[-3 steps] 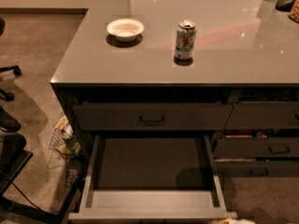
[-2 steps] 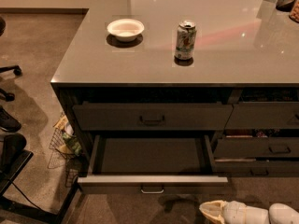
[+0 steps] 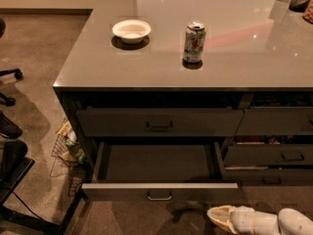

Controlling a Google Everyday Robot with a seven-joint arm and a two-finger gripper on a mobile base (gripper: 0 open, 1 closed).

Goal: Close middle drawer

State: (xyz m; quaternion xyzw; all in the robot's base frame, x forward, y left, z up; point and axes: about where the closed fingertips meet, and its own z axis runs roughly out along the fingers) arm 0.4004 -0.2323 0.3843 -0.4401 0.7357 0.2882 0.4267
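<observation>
The middle drawer (image 3: 159, 163) is pulled out below the counter, showing its dark box and floor. Its flat front (image 3: 117, 190) faces me, with a small rectangular pull handle (image 3: 160, 197) at the centre. The closed top drawer (image 3: 112, 123) sits above it. My gripper (image 3: 219, 218), pale with a yellowish tip, lies low at the bottom right. It points left, just below and to the right of the drawer front, and is not touching the front or the handle.
A white bowl (image 3: 131, 30) and a drink can (image 3: 194, 42) stand on the grey countertop (image 3: 98, 67). Smaller drawers (image 3: 292, 155) are to the right. A wire basket (image 3: 66, 148), a dark chair base (image 3: 14, 180) and a shoe (image 3: 9, 127) sit on the floor at left.
The middle drawer has slid partway in; its front now sits farther from me than a second ago. My gripper has come into view at the bottom right.
</observation>
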